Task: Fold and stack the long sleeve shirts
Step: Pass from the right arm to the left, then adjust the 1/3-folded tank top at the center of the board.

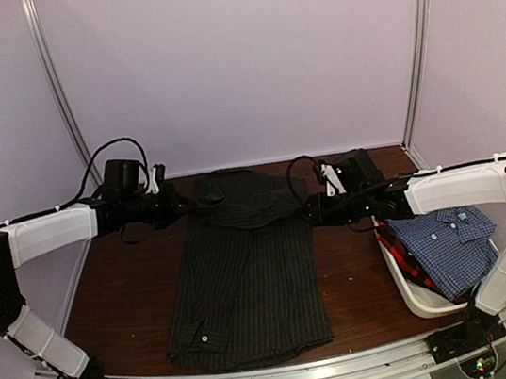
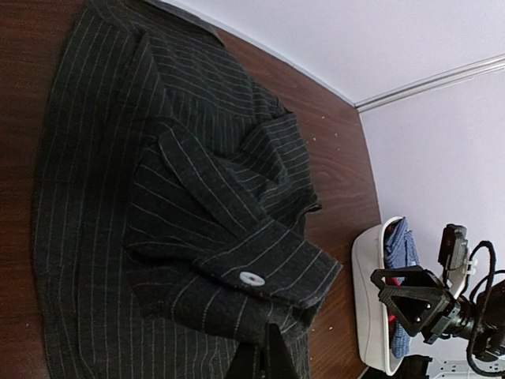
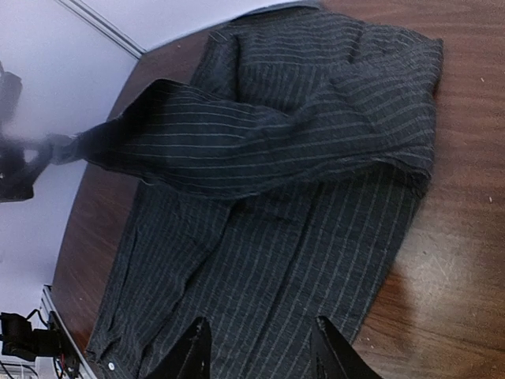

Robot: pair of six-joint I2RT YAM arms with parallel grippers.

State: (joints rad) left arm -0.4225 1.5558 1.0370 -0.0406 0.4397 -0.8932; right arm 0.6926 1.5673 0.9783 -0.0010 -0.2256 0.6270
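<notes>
- Grip, L side: your left gripper (image 2: 259, 355) is clamped tight on the black pinstripe shirt (image 2: 158, 197), right by its buttoned cuff.
- R side: your right gripper (image 3: 262, 320) has its jaws partly apart w/ nothing between them.
- Same shirt lies spread on the table (image 3: 458, 260) just below those jaws.
- The blue check shirt (image 1: 447, 246) and the red-and-dark shirt (image 1: 397, 246) sit in the white tub (image 1: 412, 294), beneath your R forearm.

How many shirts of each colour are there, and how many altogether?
Black pinstriped shirt, spread on the table: 1
Blue-white check shirt, in the white tub: 1
Red-and-dark shirt, under the blue one in the same tub: 1
Total: 3 shirts
</notes>
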